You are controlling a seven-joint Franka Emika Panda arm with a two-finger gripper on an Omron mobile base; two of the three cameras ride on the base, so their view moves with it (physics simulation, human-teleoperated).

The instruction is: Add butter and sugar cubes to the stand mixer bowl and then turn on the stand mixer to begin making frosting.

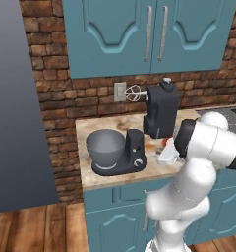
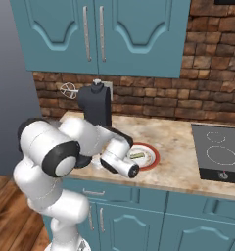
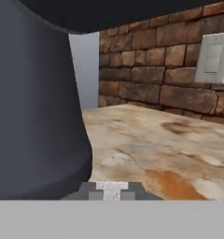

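While shut, gripper (image 3: 111, 191) low beside stand mixer (image 3: 37, 102), open counter (image 3: 170, 149) rightward.

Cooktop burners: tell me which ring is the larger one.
The front ring on the cooktop is the larger; the ring behind it, toward the wall, is clearly smaller.

Home kitchen — teal cabinets (image 1: 139, 34) above and below marbled counter (image 2: 178, 147), brick wall (image 2: 188, 105), stovetop (image 2: 220, 154) at counter's right end, wood floor (image 1: 36, 229).

The stand mixer (image 3: 37, 102) looms close on one side; bare counter (image 3: 165, 149) lies open beside it
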